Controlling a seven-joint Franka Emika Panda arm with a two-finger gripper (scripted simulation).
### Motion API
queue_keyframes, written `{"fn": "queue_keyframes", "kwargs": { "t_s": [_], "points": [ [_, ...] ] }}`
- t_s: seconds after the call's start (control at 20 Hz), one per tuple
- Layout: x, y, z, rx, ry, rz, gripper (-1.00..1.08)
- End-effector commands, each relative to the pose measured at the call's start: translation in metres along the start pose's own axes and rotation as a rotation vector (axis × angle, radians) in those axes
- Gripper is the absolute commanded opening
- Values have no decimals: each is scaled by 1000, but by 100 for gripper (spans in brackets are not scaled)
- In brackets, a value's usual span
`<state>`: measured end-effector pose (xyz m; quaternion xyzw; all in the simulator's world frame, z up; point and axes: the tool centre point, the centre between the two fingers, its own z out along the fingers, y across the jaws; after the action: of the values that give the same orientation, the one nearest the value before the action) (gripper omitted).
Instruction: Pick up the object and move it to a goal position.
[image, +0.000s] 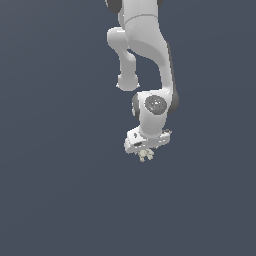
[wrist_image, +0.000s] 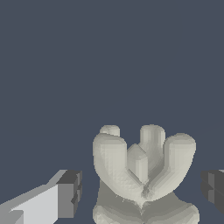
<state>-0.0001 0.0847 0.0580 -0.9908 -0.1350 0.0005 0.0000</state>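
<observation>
Item 1, my claw (image: 145, 154): lower centre of the exterior view, pointing down off the white arm (image: 145, 45); in the wrist view the fingers (wrist_image: 70, 194) sit well apart at either lower corner, neither pad touching anything, so wide. Item 2, the object (wrist_image: 142, 168): cream, lumpy, w/ several rounded nubs fanning out from a narrow base; sits between my fingers w/ clear gap each side. In the exterior view it shows as a tiny beige cluster (image: 146, 155) right under the claw, lower centre of frame. Orientation: nubs splay toward the upper part of the wrist frame, base toward the lower edge; long axis prob. runs base-to-nubs, roughly across my closing line, though the spread across the nubs is nearly as wide, so not certain. Item 3, worktop (image: 50, 200): plain dark grey, no goal marker seen. Whether the object rests on it, can't tell. Risks: pads could land on rounded nubs, not the body, so it could squirt out or twist on closing; if I'm too high, I'd pinch tips only & drop it in transit.
</observation>
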Motion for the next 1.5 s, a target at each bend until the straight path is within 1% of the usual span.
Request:
{"fn": "queue_keyframes", "kwargs": {
  "t_s": [0.0, 0.25, 0.3, 1.0, 1.25, 1.45],
  "points": [
    [0, 0, 11, 0, 1, -1, 100],
    [1, 0, 19, 0, 1, -1, 100],
    [1, 0, 19, 0, 1, -1, -100],
    [-2, 1, 17, 0, 1, -1, -100],
    [-12, 3, 14, 0, 1, -1, -100],
    [-27, 6, 10, 0, 1, -1, -100]
  ]
}}
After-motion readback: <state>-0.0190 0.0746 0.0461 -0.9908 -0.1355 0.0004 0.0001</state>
